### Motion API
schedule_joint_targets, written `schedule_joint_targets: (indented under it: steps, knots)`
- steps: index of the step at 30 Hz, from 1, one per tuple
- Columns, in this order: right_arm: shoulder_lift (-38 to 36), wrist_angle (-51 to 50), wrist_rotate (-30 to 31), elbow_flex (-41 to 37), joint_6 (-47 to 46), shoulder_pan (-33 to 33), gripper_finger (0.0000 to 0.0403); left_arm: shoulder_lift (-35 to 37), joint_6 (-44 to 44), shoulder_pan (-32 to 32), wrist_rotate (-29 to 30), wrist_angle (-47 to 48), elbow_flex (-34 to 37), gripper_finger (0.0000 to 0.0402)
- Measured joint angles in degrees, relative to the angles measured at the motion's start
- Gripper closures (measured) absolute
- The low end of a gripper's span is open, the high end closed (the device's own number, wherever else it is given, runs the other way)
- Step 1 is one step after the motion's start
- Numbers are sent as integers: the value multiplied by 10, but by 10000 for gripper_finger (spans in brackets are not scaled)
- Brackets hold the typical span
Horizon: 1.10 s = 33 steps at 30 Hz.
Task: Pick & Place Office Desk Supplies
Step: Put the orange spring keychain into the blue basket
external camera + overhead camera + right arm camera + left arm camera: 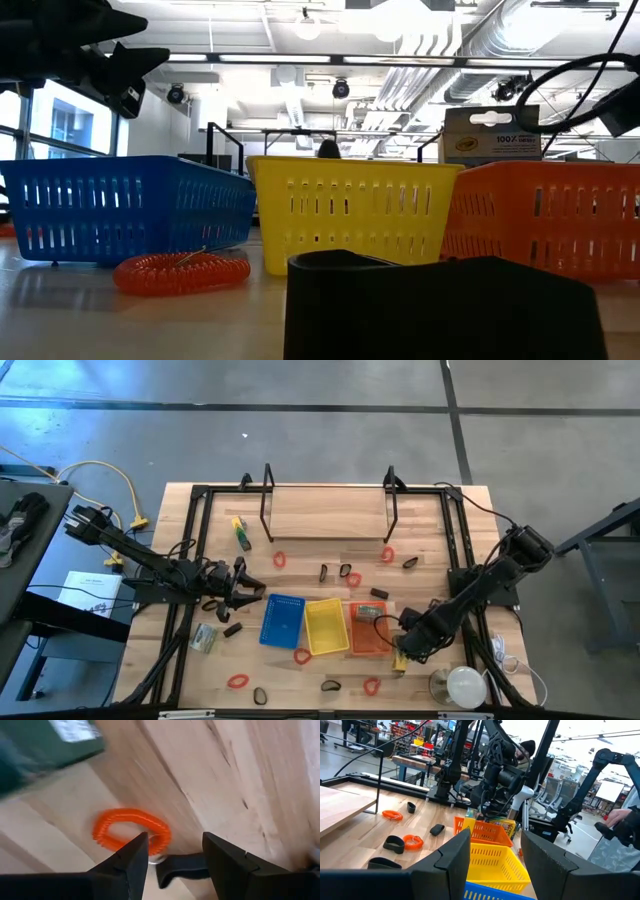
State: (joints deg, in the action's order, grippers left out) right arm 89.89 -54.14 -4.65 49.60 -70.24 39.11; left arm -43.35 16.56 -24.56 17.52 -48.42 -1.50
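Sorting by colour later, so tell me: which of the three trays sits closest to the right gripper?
The orange tray, at the row's right end. The right gripper hovers beside it, while the yellow tray and blue tray lie farther left.

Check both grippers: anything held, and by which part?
Nothing held. Left gripper open above the blue tray; right gripper open over a red coil loop, not gripping it.

place: robotics lab/workshop | evidence: exposed ceiling ducts [480,40], workbenches [415,762], concrete floor [330,430]
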Motion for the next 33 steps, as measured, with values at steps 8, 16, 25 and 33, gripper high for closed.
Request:
schedule_joint_targets:
  steps: [8,16,25,33]
  knots:
    - [2,7,12,0,43,5,229,0,0,0,0,2,0,231]
    - [4,21,32,0,75,29,229,0,3,0,0,4,0,231]
    - [4,31,44,-8,74,45,229,0,3,0,0,4,0,231]
    - [2,105,43,-63,60,52,229,0,4,0,1,4,0,231]
